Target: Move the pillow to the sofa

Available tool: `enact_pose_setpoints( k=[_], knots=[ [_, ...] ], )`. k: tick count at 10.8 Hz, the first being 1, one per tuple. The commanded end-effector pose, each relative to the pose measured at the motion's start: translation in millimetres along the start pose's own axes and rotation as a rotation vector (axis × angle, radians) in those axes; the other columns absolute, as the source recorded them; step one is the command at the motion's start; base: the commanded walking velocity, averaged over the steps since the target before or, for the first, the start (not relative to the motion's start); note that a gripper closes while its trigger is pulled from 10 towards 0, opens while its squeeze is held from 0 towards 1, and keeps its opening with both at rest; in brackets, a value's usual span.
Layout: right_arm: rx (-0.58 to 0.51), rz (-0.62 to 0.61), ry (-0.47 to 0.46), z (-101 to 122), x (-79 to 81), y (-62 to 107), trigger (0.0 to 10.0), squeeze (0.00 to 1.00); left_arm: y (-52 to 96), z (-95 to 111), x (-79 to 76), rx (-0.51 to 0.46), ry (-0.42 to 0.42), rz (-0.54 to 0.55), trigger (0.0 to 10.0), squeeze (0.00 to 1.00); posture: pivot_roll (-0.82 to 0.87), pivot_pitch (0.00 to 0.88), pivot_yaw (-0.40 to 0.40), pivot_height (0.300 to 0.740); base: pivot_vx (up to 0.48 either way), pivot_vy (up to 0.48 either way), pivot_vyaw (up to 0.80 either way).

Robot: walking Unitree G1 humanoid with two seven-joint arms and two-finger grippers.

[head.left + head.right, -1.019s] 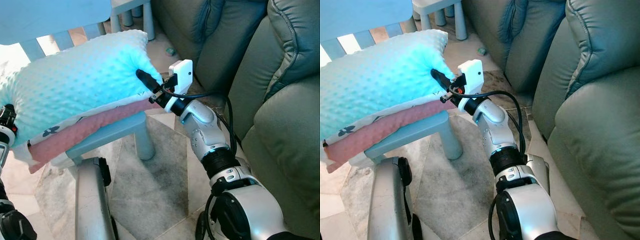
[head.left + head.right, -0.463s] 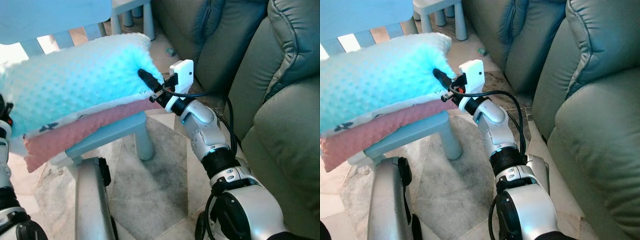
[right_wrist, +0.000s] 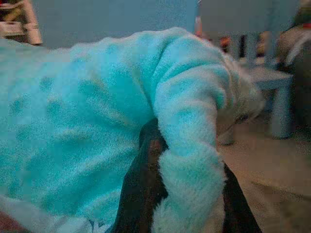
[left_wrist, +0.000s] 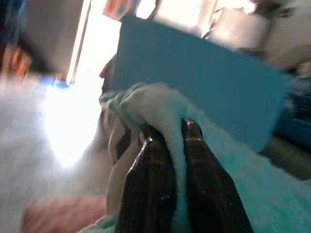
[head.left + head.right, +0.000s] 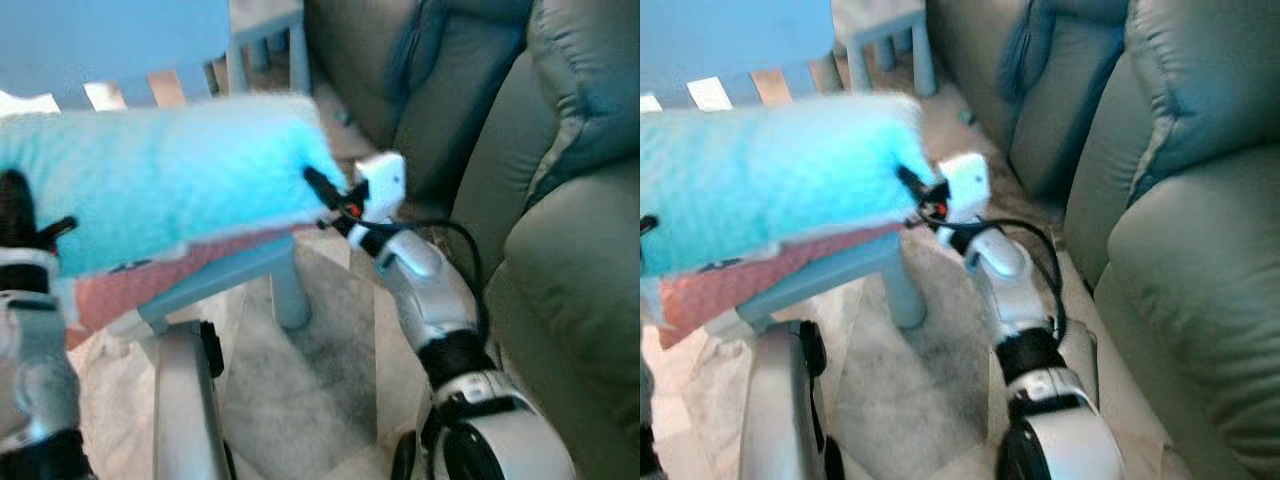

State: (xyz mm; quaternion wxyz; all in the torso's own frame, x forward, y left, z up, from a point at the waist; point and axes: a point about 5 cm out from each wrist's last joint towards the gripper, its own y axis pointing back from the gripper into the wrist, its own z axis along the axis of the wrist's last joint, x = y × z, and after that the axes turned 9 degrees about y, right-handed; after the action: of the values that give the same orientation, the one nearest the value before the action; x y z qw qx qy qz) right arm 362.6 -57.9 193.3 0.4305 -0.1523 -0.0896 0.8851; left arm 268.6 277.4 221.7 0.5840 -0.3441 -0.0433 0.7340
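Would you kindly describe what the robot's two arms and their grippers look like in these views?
Both arms are silver with rounded segments and dark joint rings. The right arm carries a white box-shaped camera module at the wrist, a looping black cable and a small red-orange detail beside it. The right gripper and the left gripper each have two long, glossy black fingers.

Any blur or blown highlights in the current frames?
Both eye views: motion-smeared, the fluffy turquoise pillow lacking sharp edges. Left wrist view: bright overexposed patch beside the left gripper. Right wrist view: soft focus, right gripper dark under pillow fabric.
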Motion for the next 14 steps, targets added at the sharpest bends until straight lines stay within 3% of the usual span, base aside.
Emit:
enact_pose_setpoints(
  k=[1,2,3,5,9,12,14],
  knots=[
    [-0.024,-0.012,0.040,5.3,-0.9,1.6,0.0,0.00,0.8,12.9,-15.0,-0.073,-0.086,-0.064,0.0,0.00,-0.11,0.022,0.038,0.347,0.000,0.000,0.00],
    [-0.022,-0.027,0.053,5.1,-2.6,4.2,0.0,0.00,2.2,14.5,-20.5,-0.090,-0.101,-0.066,0.0,0.00,-0.11,0.013,0.040,0.347,0.000,0.000,0.00],
    [-0.031,-0.072,0.077,8.1,-7.5,9.8,0.0,0.00,12.0,8.2,-34.8,-0.074,-0.112,-0.074,0.0,0.00,-0.12,0.000,0.046,0.347,0.000,0.000,0.00],
    [-0.049,-0.100,0.098,11.3,-6.0,18.4,0.0,0.00,30.8,-12.0,-45.1,0.001,-0.119,-0.109,0.0,0.00,-0.13,0.000,0.053,0.347,0.000,0.000,0.00],
    [-0.001,-0.222,0.073,-0.1,-7.8,34.4,0.0,0.00,60.0,-47.5,-38.4,0.118,-0.087,-0.025,0.0,0.00,-0.15,0.000,0.051,0.347,0.000,0.000,0.00],
    [-0.005,-0.228,0.078,3.5,-9.3,31.6,0.0,0.00,61.8,-52.7,-39.4,0.128,-0.081,-0.027,0.0,0.00,-0.15,0.000,0.049,0.347,0.000,0.000,0.00],
    [-0.007,-0.231,0.073,4.8,-9.7,31.6,0.0,0.00,61.0,-55.1,-38.4,0.132,-0.091,-0.031,0.0,0.00,-0.15,0.000,0.051,0.372,0.000,0.000,0.00]
  ],
)
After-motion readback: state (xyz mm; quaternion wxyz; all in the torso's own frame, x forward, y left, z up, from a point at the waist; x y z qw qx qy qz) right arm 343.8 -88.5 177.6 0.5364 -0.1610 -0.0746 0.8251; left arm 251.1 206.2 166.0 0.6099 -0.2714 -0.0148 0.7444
